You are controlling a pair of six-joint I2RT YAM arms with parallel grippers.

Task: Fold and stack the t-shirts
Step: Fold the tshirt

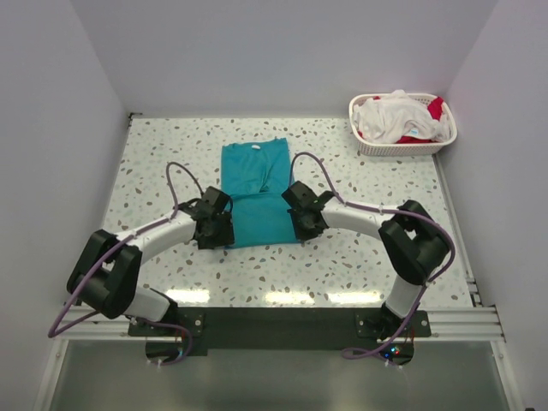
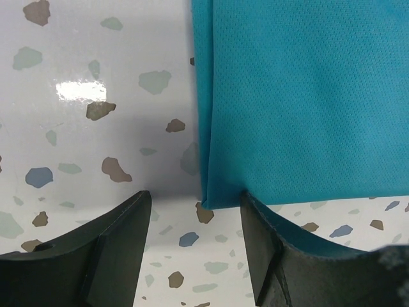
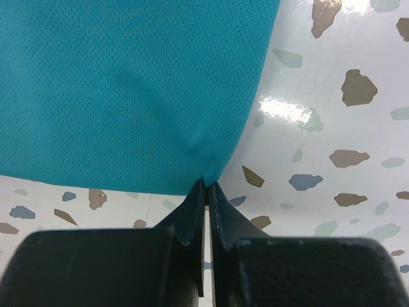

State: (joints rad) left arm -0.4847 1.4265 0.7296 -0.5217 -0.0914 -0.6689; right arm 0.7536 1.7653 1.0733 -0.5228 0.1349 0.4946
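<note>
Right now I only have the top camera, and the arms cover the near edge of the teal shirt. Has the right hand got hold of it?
Observer: Yes. In the right wrist view the right hand is shut on the teal shirt, pinching its near corner.
Operator: And the left hand?
Observer: The left hand is open. The shirt's other near corner lies between its fingers, not gripped.
</note>
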